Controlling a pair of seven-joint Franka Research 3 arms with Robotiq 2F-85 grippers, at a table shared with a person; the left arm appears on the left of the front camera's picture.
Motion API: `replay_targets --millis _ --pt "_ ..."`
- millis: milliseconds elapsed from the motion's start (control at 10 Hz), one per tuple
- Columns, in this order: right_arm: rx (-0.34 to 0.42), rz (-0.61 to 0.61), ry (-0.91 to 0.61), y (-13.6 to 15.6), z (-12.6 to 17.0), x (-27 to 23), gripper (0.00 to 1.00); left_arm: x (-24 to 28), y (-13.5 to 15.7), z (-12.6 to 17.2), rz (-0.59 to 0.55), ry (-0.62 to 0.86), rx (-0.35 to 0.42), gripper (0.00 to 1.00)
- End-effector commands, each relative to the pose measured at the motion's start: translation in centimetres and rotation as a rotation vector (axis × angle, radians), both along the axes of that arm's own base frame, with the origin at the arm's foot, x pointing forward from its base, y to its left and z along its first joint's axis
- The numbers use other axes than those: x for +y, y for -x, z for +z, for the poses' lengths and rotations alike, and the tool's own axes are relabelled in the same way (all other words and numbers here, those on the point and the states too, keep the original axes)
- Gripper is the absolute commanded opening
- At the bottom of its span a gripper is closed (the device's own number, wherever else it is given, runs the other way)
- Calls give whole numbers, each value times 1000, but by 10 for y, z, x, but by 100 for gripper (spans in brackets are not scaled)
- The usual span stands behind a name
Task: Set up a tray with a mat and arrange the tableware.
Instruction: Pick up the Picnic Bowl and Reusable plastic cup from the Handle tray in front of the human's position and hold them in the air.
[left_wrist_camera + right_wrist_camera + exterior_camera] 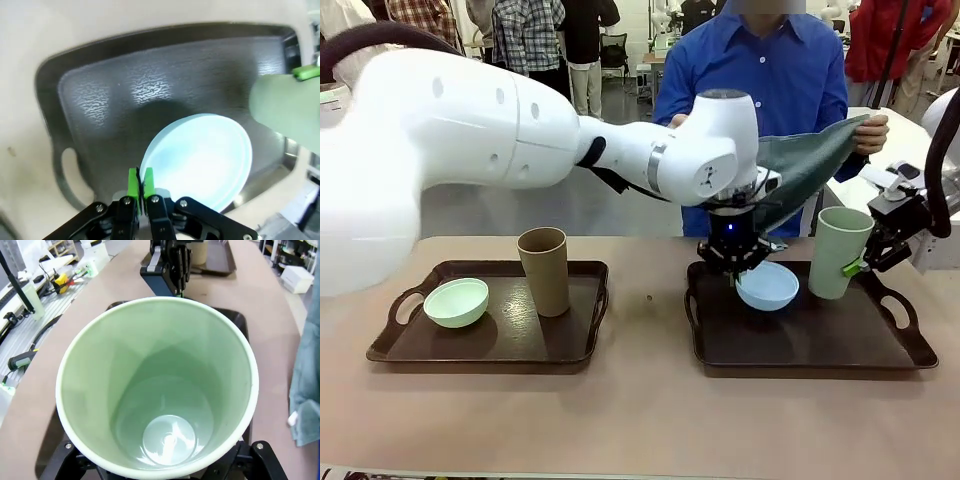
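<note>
leftmost, a dark brown plastic tray (pixel 510 340) with handles sits on the tan table (pixel 640 420). it carries a small round mint green bowl (pixel 456 302) and, just beside it, an upright tall brown handleless tumbler (pixel 544 270). further right, the left gripper (pixel 738 272) has its green pads pinched tight on the left rim of a small round light blue bowl (pixel 770 288). the bowl is over the back left part of a second dark brown tray (pixel 800 345); whether it rests there cannot be told. behind, a person in a blue shirt holds up a grey-green cloth mat (pixel 805 160) in one hand (pixel 871 132). rightmost, the right gripper (pixel 857 265) clasps a tall pale green handleless tumbler (pixel 840 250) between its fingers, at that tray's back right part.
</note>
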State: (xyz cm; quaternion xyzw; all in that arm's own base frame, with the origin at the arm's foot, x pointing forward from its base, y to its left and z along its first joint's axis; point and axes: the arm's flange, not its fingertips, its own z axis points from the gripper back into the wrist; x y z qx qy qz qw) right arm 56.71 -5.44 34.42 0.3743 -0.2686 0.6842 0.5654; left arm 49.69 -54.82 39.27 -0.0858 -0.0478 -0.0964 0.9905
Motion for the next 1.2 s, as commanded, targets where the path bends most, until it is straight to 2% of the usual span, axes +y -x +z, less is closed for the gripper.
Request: replay_targets --millis 0,200,600,800,900,1100 --pt "-70 -30 -16 32 44 3 81 23 16 50 -24 44 -11 0" --pt "-148 -38 5 55 98 -1 81 33 27 109 -33 62 -100 0" --pt "-268 -92 -5 107 188 -22 81 39 52 179 -32 38 -211 0" --pt "-266 -121 -4 111 201 -26 81 49 58 188 -24 42 -223 0" --pt "-280 -74 18 106 202 -34 81 38 50 190 -41 68 -209 0" --pt "-280 -74 18 106 202 -34 81 38 50 190 -41 68 -209 0"
